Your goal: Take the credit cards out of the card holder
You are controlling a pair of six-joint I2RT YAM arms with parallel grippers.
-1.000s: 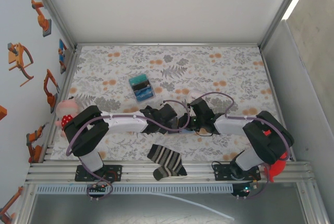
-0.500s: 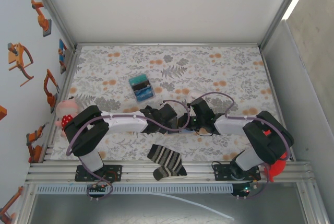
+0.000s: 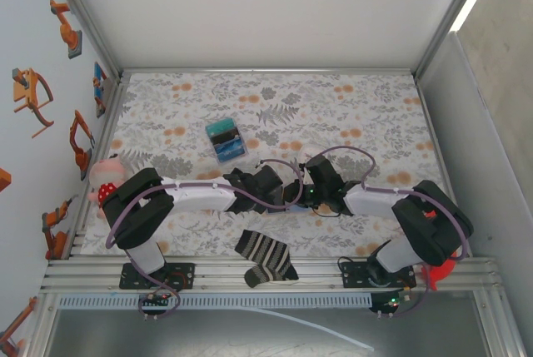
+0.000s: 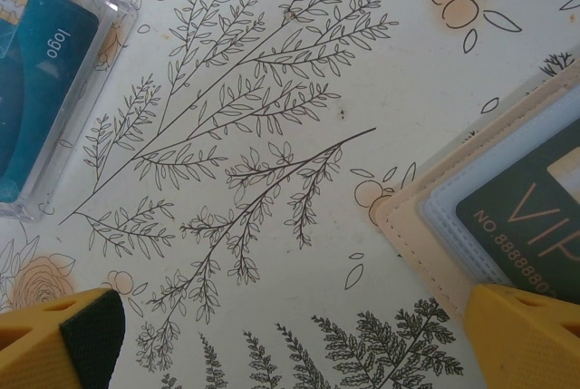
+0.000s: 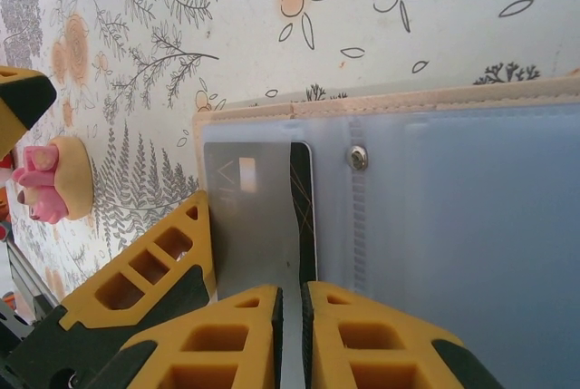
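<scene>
W/ L gripper (image 4: 294, 339) gaping astride the card holder (image 4: 426, 217) edge, and R gripper (image 5: 292, 325) fingers nearly together at the credit card (image 5: 258, 217) in its sleeve (grip unclear), I fear the unpinned holder drags along.

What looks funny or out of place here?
A striped sock lies crumpled at the table's near edge, with its toe over the metal rail. A pink toy sits at the left edge. Neither seems to belong to this job.
</scene>
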